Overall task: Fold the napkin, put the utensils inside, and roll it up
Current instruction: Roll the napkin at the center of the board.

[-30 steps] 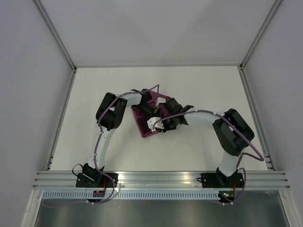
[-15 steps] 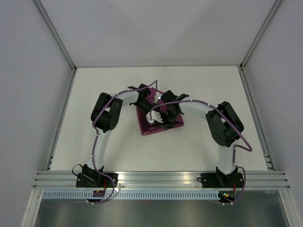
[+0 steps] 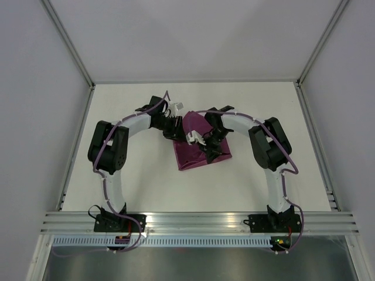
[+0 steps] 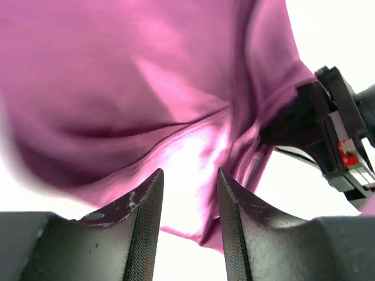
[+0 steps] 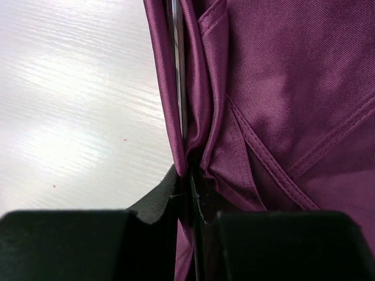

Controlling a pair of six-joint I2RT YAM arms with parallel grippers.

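Mid-fold here: right hand (image 5: 188,178) pinches a bunched napkin (image 3: 190,158) edge, left hand (image 4: 188,178) sits spread at its 10 o'clock. Next move probably needs that edge laid flat.

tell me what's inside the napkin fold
Only a thin pale sliver shows between the napkin layers above the right gripper; whether it is a utensil, the cloth hides.

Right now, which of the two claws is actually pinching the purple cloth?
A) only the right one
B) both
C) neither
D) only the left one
A: in the right wrist view the right gripper has its jaws pressed together on a bunched fold of the napkin, while the left gripper has its jaws standing apart, with the cloth lying loose beyond them.
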